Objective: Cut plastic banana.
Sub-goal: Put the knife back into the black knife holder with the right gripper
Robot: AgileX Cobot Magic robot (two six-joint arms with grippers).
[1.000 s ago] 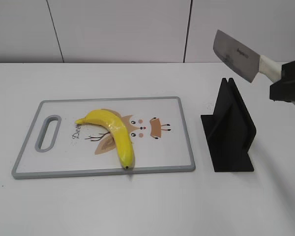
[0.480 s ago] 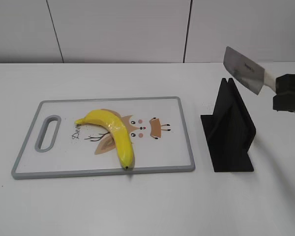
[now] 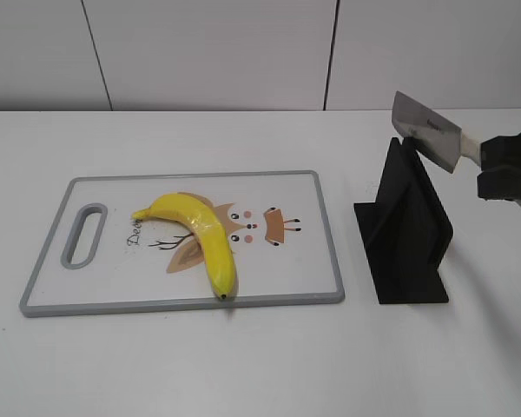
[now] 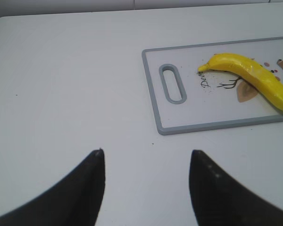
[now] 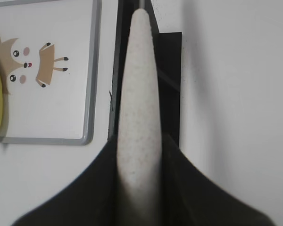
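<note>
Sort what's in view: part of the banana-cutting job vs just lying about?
Job: plastic banana; cutting board under it; knife, held by right gripper; black knife stand.
Lying about: nothing; left gripper open and empty over bare table.

The banana (image 3: 200, 231) looks glossy, smooth plastic; the knife (image 3: 427, 131) blade is dull grey metal, its handle pale and speckled; the stand (image 3: 405, 228) matt black plastic

Cutting board (image 3: 313, 234): white, grey-rimmed, cartoon print, flat on bench (image 3: 243, 365).
Knife stand (image 3: 408, 230): black, right of board.
</note>
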